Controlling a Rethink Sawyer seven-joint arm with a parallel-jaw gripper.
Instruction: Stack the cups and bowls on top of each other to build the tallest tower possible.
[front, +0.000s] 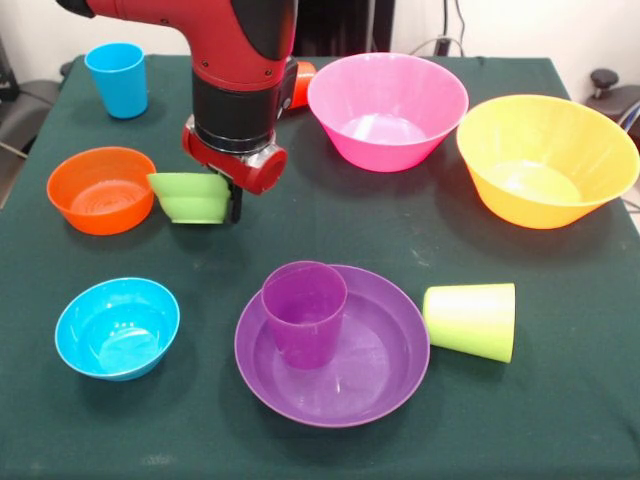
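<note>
No text, label, brand, number or sign can be read on anything in view.

Red and black arm entered from the top edge, left of centre, and reached straight down. Upper housing red, a black cylindrical wrist section below it, then a red collar just above the gripper. Gripper hung low over the counter, pointed downward, largely hidden beneath the collar. One dark finger showed, pressed against the rim of a small green bowl, held tilted.
</note>
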